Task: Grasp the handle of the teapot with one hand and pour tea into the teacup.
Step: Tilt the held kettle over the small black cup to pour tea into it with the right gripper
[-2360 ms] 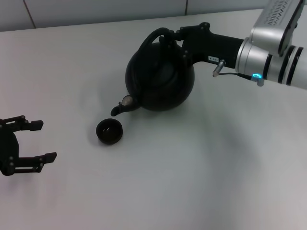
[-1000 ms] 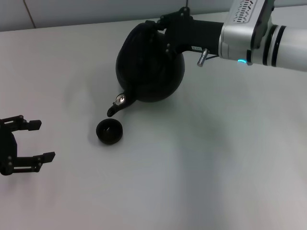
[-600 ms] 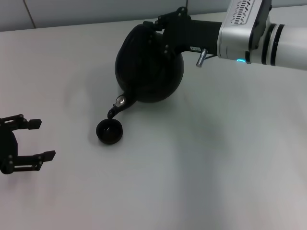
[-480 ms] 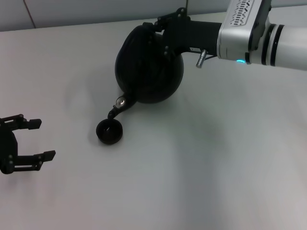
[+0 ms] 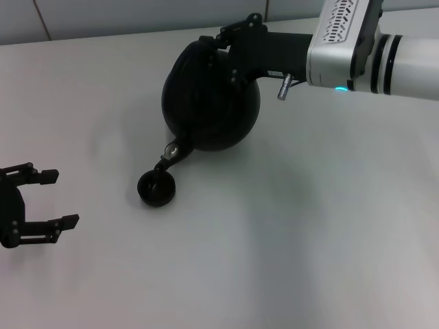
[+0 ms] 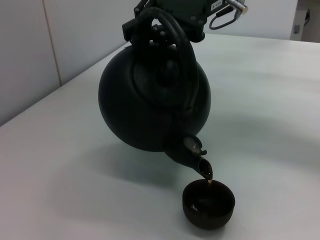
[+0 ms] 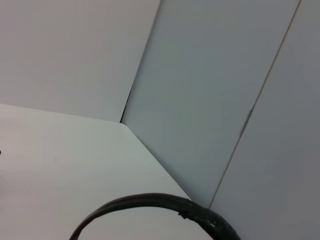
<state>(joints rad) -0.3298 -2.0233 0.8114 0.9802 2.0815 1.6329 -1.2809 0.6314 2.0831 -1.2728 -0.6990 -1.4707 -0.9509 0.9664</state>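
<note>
While the right claw (image 5: 230,42) stays out of the frames' account of motion, it grips the handle (image 6: 172,40) at the top of its arch, so that the teapot (image 5: 209,96) hangs below and ahead of the claw, lifted clear of the counter (image 5: 309,226) and tipped forward. That tilt brings the spout (image 6: 195,157) to the lowest point of the pot, directly over the teacup (image 6: 208,203), which stands on the counter just beneath the spout tip and well below the claw. A small amber drop of tea (image 6: 209,180) shows between the spout and the cup rim, suggesting that pouring is under way. Holding the handle high lets the pot pivot under its own weight, which probably steadies the stream. The left claw (image 5: 41,205) rests parked, fingers spread and empty, well apart from the cup.
</note>
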